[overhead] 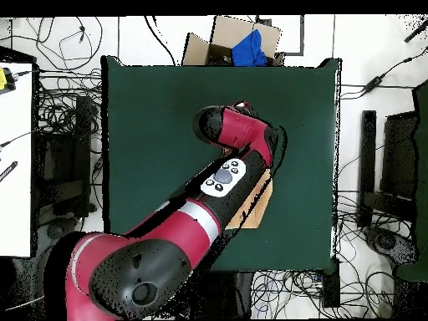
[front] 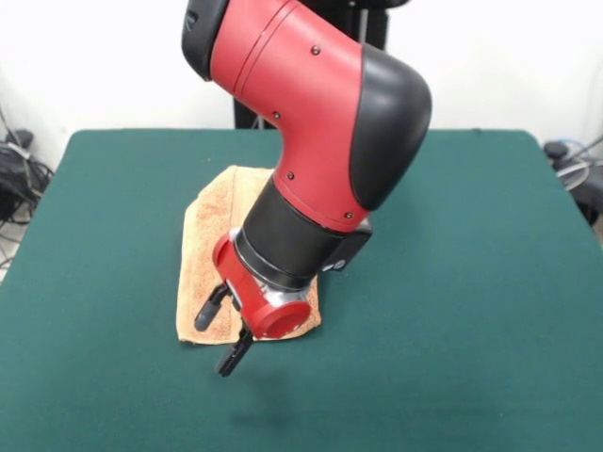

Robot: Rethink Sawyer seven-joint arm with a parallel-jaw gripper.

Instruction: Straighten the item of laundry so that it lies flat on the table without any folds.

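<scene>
The red and black arm (front: 320,141) is reaching down over the green surface (front: 471,282) from above, its thick elbow filling the upper middle of the front view and its wrist angling down toward the near side. The gripper (front: 219,331) is hanging at the tip, just over the near edge of the towel (front: 212,226), and its two black fingers (front: 209,309) are standing apart with nothing between them, so it is spread open and holding nothing. One finger is sitting over the cloth's near strip, the other is pointing down just past the towel's near edge, over bare green felt. Neither tip is actually touching the cloth or the surface.

The light orange-tan towel is lying toward the left of centre on the surface in the front view, running lengthwise from far to near. Its left long side is showing a doubled, rounded edge, so it is looking folded rather than spread out. The right half is hiding behind the arm's wrist, and only a little corner is peeking out beside the red cap at the near right.

From overhead, the arm (overhead: 209,201) is stretching diagonally up from the base at the bottom left, covering most of the towel (overhead: 261,203); just a tan wedge is showing beside the forearm, right of centre on the surface (overhead: 142,125).
</scene>
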